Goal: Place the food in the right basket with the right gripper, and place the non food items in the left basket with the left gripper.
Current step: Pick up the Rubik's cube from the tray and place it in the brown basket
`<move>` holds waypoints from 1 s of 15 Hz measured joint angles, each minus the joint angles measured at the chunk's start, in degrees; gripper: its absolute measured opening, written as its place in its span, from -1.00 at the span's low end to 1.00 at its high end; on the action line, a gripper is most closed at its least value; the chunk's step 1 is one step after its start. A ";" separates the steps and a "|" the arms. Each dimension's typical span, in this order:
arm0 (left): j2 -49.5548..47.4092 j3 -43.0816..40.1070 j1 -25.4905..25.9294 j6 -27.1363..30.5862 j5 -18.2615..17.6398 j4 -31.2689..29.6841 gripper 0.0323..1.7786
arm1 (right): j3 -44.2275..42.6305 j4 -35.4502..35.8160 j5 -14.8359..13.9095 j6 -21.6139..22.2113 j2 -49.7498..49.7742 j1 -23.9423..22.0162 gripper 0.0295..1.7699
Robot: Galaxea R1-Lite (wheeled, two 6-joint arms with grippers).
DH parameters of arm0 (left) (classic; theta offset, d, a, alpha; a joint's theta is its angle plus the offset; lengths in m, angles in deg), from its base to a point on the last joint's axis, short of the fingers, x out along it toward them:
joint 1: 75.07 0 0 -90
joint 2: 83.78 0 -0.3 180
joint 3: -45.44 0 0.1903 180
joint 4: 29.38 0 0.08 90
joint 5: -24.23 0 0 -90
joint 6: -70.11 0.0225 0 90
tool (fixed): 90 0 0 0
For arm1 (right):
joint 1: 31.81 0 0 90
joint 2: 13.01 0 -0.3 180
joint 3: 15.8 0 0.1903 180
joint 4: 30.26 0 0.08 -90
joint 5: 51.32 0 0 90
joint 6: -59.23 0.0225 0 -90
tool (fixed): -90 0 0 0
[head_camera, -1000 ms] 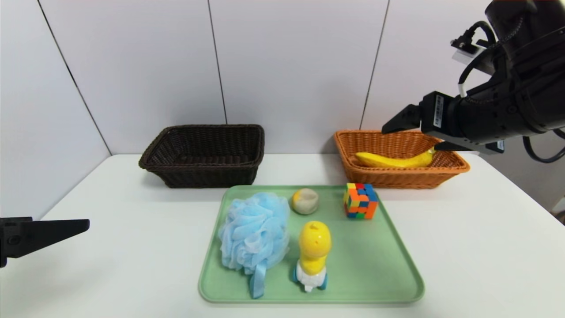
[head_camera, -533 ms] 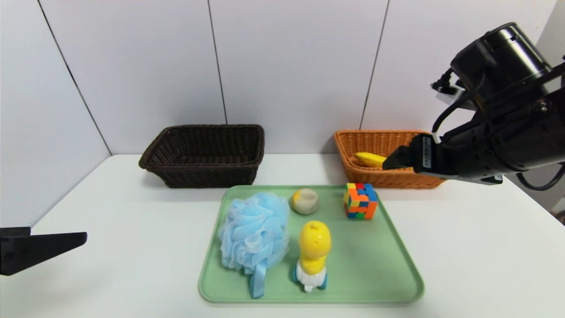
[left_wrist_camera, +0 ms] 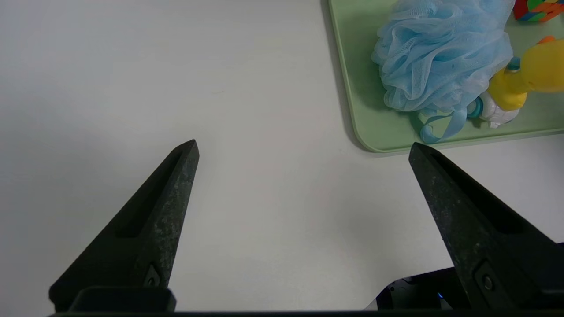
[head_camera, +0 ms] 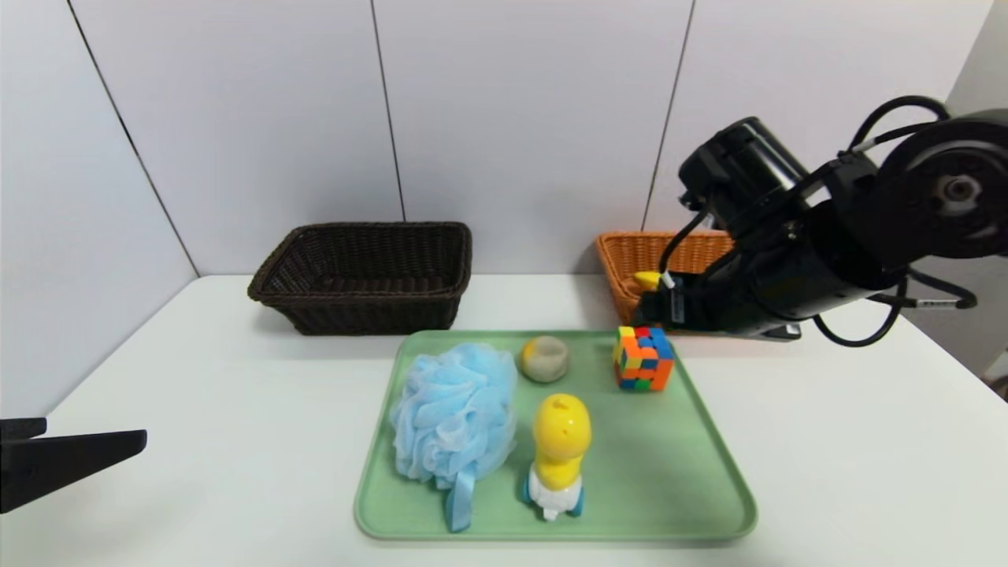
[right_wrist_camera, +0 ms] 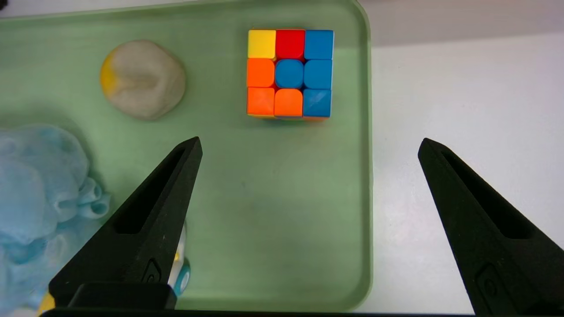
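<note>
— White panels stand behind the white tabletop (head_camera: pixel 236 441). Where are the toys?
— On the green tray (head_camera: pixel 654 472): puzzle cube (head_camera: pixel 643 360) by its far right corner, grey-and-yellow ball (head_camera: pixel 544 359) near the far edge, blue bath puff (head_camera: pixel 454 413) along the left edge, yellow-headed toy (head_camera: pixel 558 457) toward the near edge.
— Banana (head_camera: pixel 647 279)?
— Inside the orange basket (head_camera: pixel 618 272), at the tabletop's far edge; the dark basket (head_camera: pixel 362 311) is farther left.
— Grippers?
— Both wide and empty: the left gripper (left_wrist_camera: pixel 304 141) above the tabletop's left side, the right gripper (right_wrist_camera: pixel 310 138) above the tray's right edge.

Tray (head_camera: pixel 661 488) R-front clear; cube (head_camera: pixel 643 359) blocks back.
</note>
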State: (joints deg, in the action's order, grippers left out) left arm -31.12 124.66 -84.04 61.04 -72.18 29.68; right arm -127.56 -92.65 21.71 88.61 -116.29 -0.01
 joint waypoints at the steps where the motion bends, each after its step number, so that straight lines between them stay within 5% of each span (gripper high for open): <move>1: -0.13 -0.01 0.00 0.00 0.02 0.02 0.90 | -0.16 1.49 -1.38 -0.06 -1.71 0.16 0.91; 15: -2.34 -1.91 0.00 0.34 -0.02 0.07 0.90 | -2.40 2.84 -2.34 1.27 -13.37 -0.63 0.91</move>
State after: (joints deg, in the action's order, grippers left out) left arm -33.46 122.74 -84.04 61.38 -72.21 29.75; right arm -129.96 -89.81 19.37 89.88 -129.66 -0.64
